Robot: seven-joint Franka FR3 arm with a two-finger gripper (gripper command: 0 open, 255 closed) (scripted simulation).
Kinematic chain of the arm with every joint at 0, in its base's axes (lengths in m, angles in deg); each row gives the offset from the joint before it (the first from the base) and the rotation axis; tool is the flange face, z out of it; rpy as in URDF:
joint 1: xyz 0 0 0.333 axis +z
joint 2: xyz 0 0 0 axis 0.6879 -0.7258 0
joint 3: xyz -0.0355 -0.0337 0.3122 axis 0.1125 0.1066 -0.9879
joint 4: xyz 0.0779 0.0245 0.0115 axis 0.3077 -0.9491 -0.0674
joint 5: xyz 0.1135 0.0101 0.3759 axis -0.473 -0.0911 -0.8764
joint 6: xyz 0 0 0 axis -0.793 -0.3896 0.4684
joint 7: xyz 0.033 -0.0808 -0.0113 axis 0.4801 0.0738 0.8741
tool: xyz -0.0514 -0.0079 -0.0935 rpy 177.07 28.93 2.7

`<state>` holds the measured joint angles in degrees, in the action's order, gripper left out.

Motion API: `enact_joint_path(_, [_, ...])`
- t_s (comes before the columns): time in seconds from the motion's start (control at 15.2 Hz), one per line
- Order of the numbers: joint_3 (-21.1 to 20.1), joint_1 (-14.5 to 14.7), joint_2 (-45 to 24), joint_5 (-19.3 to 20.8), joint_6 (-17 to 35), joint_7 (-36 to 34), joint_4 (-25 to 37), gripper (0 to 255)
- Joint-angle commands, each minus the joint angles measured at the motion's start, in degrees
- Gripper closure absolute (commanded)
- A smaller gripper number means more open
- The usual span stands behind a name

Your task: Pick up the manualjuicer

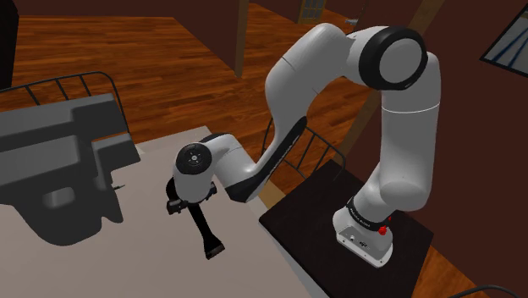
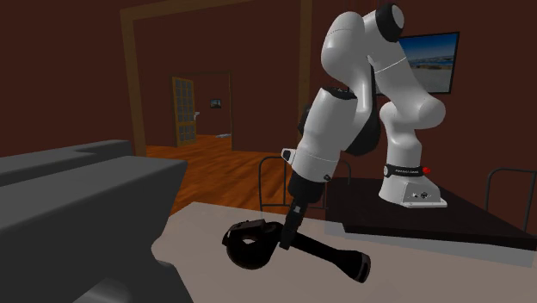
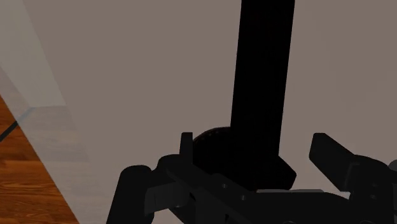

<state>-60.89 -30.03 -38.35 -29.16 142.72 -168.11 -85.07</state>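
Wrist view: end effector (image 3: pixel 253 140) spread astride the black, long-handled manualjuicer (image 3: pixel 261 76), not touching it.

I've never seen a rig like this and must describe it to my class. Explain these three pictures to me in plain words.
The machine is a white robot arm standing on a dark box, its stand. At its tip is a black two-finger gripper. One picture looks down from beside the stand. The second looks across the table towards the arm. The third comes from a camera on the hand itself. On the pale table lies a black manual juicer with a long handle, and a bulky grey thing stands nearby. In the hand's picture the fingers stand apart on either side of the juicer without clasping it, so nothing is held yet.
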Motion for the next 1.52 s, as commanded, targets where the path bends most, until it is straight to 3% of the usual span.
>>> enact_joint_path(0.0, [0.25,0.35,-0.37,0.49,0.13,-0.54,0.08,0])
enact_joint_path(0.07, [0.26,0.42,-0.48,0.47,0.05,-0.52,0.23,255])
enact_joint_path(0.66, [0.25,0.35,-0.38,0.49,0.12,-0.54,0.08,255])
enact_joint_path(1.45, [-5.53,-4.12,7.53,-9.04,-3.43,7.04,-1.34,255])
